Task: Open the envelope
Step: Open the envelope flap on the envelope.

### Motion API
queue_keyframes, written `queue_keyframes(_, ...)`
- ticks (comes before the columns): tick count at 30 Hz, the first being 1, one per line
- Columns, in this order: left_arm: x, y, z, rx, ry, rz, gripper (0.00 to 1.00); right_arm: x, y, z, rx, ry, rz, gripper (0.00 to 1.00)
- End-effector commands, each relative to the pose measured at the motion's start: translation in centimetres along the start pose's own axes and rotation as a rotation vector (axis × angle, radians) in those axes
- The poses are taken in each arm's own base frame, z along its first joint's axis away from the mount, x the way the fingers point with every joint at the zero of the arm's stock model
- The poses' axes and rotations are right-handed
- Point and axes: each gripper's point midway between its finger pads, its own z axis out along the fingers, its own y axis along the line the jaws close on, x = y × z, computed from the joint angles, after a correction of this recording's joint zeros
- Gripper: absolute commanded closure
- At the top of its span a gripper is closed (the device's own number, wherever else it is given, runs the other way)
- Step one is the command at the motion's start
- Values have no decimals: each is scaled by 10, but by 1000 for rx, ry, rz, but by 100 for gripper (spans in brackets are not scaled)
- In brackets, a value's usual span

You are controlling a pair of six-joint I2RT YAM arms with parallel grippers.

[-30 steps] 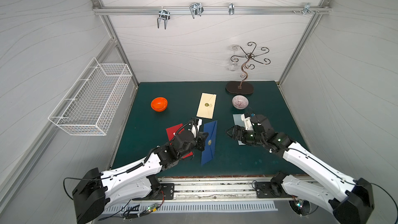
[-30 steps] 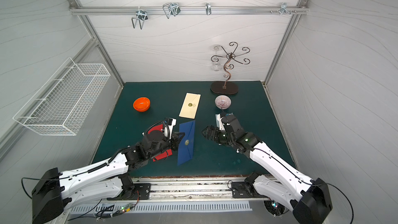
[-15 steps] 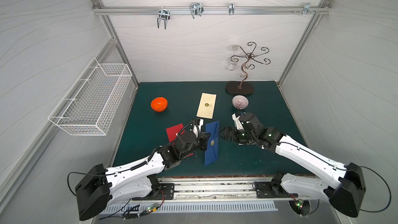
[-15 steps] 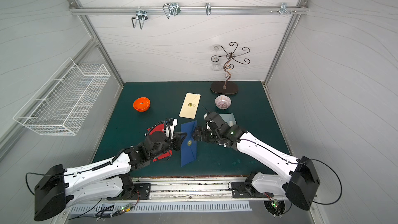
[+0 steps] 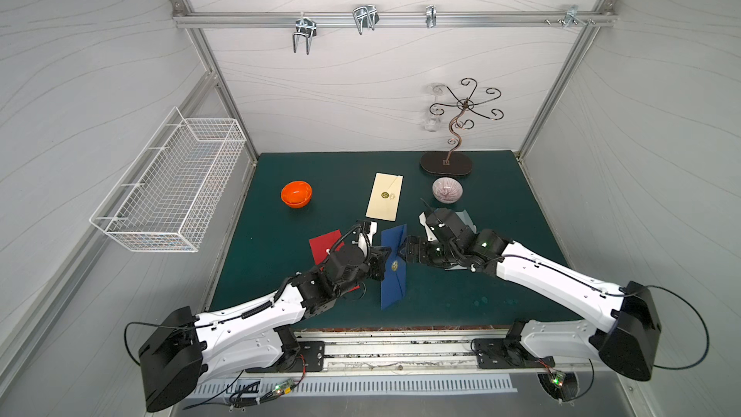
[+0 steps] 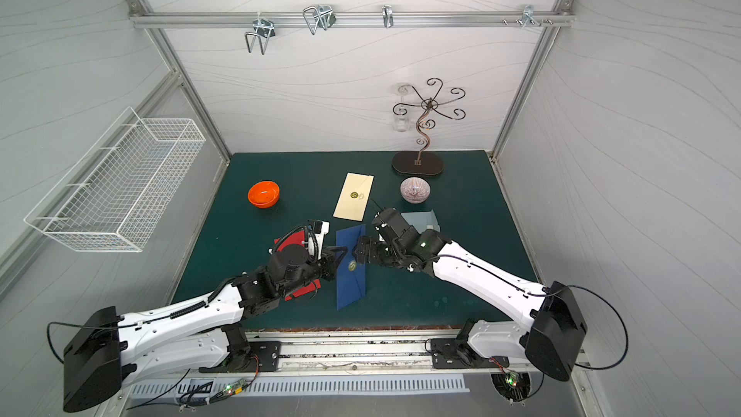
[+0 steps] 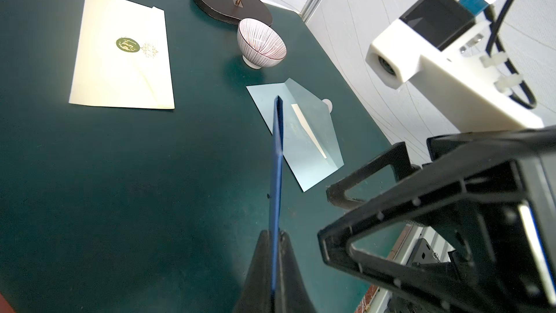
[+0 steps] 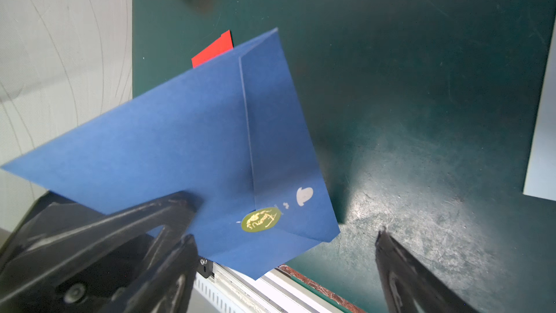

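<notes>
Left of centre above the surface [image 5: 260, 270], my left gripper [image 7: 274, 237] is clamped on the blue envelope [image 5: 393, 274], holding it up on edge, its flap facing the right gripper [image 5: 406, 252], whose jaws stand apart near the gold seal [image 8: 261, 220]. I judge the flap peel comes next: close on the flap's tip and pull away. Empty, as far as I see: wire basket [image 5: 172, 186], orange bowl [image 5: 296, 203], striped bowl [image 5: 447, 190]

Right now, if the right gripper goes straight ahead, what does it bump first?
Probably the blue envelope, which the left gripper holds on edge. The right gripper, jaws open, points at its flap side; depth is hard to judge.
</notes>
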Motion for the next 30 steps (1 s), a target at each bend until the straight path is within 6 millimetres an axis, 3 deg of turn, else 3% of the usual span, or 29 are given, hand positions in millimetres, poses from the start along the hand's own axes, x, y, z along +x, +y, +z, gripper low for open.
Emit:
queue_keyframes(1, -13, -8, -4, 28, -57, -10, 100, 0, -3, -1, 45, -1, 21, 7)
queue_keyframes(14, -15, -7, -5, 25, -69, 2, 100, -3, -7, -1, 77, -17, 46, 7)
queue_keyframes(21, -16, -7, -5, 24, -74, 5, 100, -5, -19, 0, 173, -29, 50, 8)
queue_keyframes(30, -16, -9, -4, 31, -70, 11, 100, -5, -9, 7, 162, -12, 34, 8)
